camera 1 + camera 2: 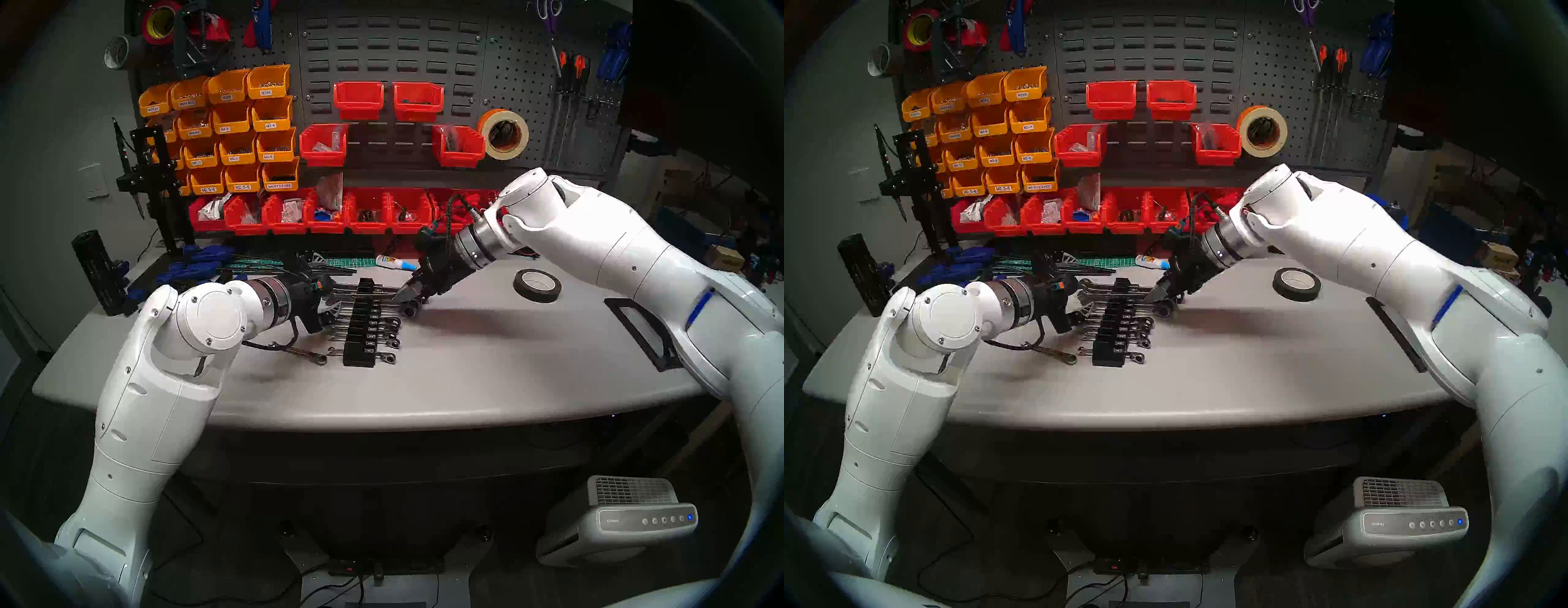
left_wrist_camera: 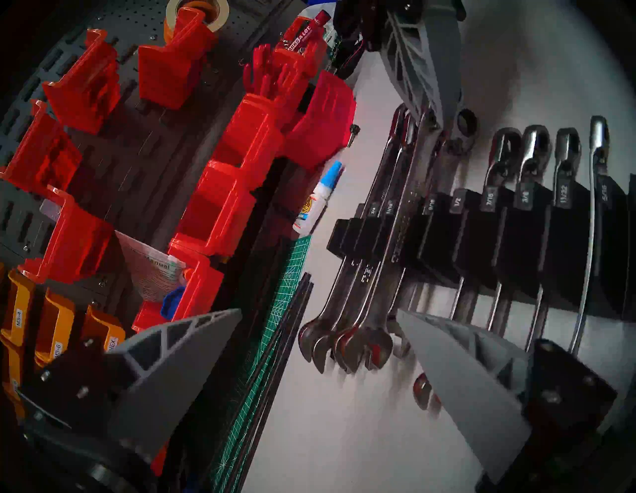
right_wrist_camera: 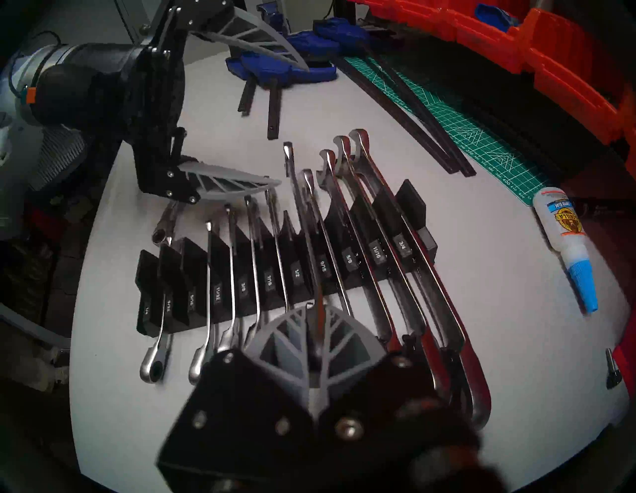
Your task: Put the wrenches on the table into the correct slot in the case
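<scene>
The black case (image 1: 359,339) lies mid-table (image 1: 466,373) with several chrome wrenches in its labelled slots. My right gripper (image 1: 403,293) (image 3: 315,310) is shut on the long wrench (image 3: 297,192) near its ring end. That wrench lies slanted across the case (image 3: 196,254) by the 9/16 and 1/2 labels. My left gripper (image 1: 329,305) (image 2: 318,311) is open at the case's left side, by the open-jaw ends, holding nothing. The short wrench (image 1: 307,356) (image 3: 164,223) lies loose on the table left of the case, partly under my left arm.
A black tape roll (image 1: 536,285) and a flat black frame (image 1: 640,331) lie to the right. A glue bottle (image 1: 396,263) and a green cutting mat (image 3: 464,134) sit behind the case. Blue clamps (image 1: 191,267) are at the back left, red bins (image 1: 339,212) along the wall.
</scene>
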Robot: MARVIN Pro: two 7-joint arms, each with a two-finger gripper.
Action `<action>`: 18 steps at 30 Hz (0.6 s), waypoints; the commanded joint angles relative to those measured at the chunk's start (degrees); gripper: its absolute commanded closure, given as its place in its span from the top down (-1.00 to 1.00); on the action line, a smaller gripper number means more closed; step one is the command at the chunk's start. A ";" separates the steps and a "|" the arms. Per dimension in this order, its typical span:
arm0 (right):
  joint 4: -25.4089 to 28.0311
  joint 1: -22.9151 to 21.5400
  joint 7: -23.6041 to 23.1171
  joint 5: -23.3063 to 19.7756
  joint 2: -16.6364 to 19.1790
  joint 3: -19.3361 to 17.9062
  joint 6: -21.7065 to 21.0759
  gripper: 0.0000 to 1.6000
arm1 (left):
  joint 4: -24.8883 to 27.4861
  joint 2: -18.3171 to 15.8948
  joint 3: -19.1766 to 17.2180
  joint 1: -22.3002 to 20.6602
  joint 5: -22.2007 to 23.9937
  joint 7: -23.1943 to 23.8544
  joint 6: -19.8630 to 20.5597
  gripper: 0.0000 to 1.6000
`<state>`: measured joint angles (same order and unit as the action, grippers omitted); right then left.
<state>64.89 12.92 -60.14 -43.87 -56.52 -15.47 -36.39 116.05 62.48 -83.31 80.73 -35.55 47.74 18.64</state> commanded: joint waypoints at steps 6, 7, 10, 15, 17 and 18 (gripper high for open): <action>0.21 -1.68 -0.11 0.04 -0.01 -0.70 -0.20 -1.00 | 1.14 0.29 -0.66 -2.00 0.14 -0.03 -0.23 1.00; 0.30 -1.54 0.08 -0.11 0.06 -0.88 0.02 -1.00 | 1.12 0.38 -0.71 -1.96 0.10 -0.15 -0.23 1.00; 0.32 -1.64 0.05 -0.02 0.04 -0.72 -0.06 -1.00 | 0.93 0.31 -0.67 -2.06 -0.07 -0.12 -0.37 1.00; 0.31 -1.77 -0.02 0.03 0.00 -0.53 -0.21 -1.00 | 0.98 0.48 -0.72 -2.07 0.00 -0.08 -0.46 1.00; 0.45 -1.69 0.20 0.21 0.06 -0.40 -0.07 -1.00 | 1.01 0.45 -0.71 -2.08 0.02 -0.06 -0.60 1.00; 0.55 -1.63 0.33 0.28 0.10 -0.35 0.01 -1.00 | 1.08 0.45 -0.72 -2.06 0.03 0.01 -0.55 1.00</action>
<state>65.04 13.09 -60.20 -43.70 -56.63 -14.70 -36.41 115.81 62.97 -83.38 80.57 -35.58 48.01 18.32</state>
